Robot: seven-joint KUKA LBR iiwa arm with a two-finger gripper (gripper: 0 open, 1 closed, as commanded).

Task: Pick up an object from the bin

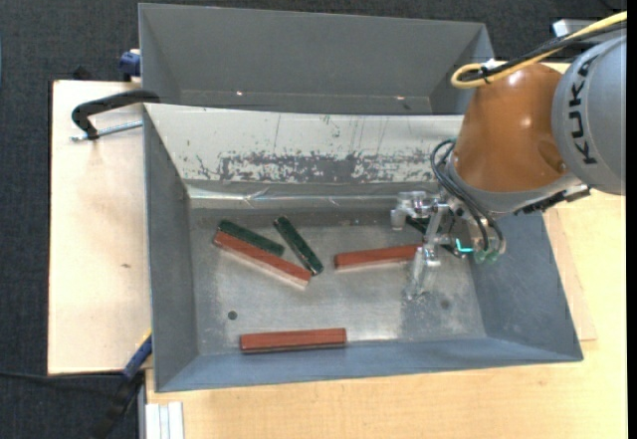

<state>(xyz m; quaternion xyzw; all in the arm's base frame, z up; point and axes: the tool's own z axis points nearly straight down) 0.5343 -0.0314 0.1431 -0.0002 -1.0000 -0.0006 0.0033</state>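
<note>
Orange wrist cover (508, 138), the part of the arm lying highest toward the camera, reaches in from the view's right over the grey metal bin (167, 268). Below it the claw (421, 280) hangs low over the right part of the bin floor; whether it is released or clenched cannot be told, and nothing is seen grasped in it. Nearest thing: a short red-brown bar (376, 257), flat on the floor and running nearly level, its right end just beside the claw on the claw's view-left side; contact between the two cannot be told. Farther toward the view's left lies a slanted dark green bar (299, 245), apart from the short red-brown bar. Beyond it a second dark green bar (251, 237) rests along the upper edge of a long red-brown bar (261, 259), both tilted down to the right; the slanted bar's lower end meets the right end of this pair. Well apart, near the front wall, lies a front red-brown bar (293, 338), level.
</note>
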